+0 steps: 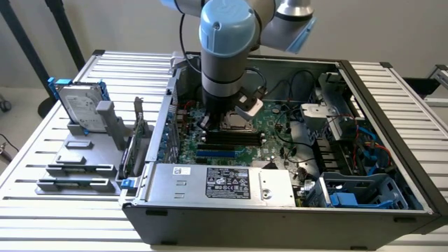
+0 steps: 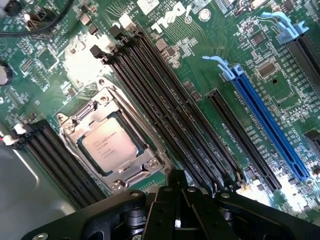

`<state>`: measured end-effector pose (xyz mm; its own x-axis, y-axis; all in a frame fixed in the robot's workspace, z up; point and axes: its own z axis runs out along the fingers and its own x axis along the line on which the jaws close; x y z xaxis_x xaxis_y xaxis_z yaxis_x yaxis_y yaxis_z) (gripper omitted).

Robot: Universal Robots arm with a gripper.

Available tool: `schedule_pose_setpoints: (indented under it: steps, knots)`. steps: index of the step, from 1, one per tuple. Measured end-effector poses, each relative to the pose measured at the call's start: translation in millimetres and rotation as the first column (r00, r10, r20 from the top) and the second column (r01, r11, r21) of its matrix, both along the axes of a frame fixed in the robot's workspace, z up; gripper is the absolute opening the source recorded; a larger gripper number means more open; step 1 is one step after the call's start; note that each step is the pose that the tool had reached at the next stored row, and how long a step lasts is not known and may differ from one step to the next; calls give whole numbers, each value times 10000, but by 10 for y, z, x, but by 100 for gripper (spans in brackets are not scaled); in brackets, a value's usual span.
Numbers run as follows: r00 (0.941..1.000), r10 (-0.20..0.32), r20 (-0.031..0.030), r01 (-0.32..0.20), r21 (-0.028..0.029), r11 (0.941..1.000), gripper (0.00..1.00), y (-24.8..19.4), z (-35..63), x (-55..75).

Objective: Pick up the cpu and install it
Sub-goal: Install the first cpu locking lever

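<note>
The cpu (image 2: 112,145), a small square chip with a silvery top plate, lies flat inside the metal socket frame (image 2: 75,125) on the green motherboard (image 2: 200,45). My gripper (image 2: 176,200) is shut with nothing between its black fingers and hovers just off one corner of the socket, beside the black memory slots (image 2: 165,115). In the exterior view my arm (image 1: 224,63) reaches straight down into the open computer case, and the socket (image 1: 236,124) sits right under the wrist.
A long blue card slot (image 2: 265,125) runs beside the memory slots. The grey power supply box (image 1: 224,181) fills the case's front. Cables (image 1: 294,89) and drive cages (image 1: 350,189) crowd the exterior view's right. A hard drive with blue rails (image 1: 78,105) stands on a grey rack (image 1: 77,157) outside.
</note>
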<state>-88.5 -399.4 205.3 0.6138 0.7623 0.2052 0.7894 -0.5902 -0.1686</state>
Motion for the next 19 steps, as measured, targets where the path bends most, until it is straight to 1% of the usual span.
schedule_pose_setpoints:
  steps: [1, 3, 4, 7, 10, 11, 14, 17, 19]
  knots:
    - [10000, 1, -2, -1, 0, 10000, 11, 7, 21, 0]
    - [10000, 2, -5, -2, -1, 10000, 11, 40, 46, 0]
    - [10000, 2, -8, -2, -2, 10000, 11, 68, 53, 0]
    - [10000, 22, -23, -22, -8, 10000, 11, 176, 61, 0]
    - [10000, 89, -43, -89, -20, 10000, 11, 264, 66, 0]
    - [9999, 135, -51, -135, -23, 9999, 11, 284, 67, 0]
    - [9993, 358, -72, -359, -56, 9993, 11, 322, 75, -2]
    - [9979, 645, -83, -646, -108, 9979, 11, 344, 81, -5]
    - [9963, 854, -90, -856, -153, 9962, 11, 357, 83, -8]
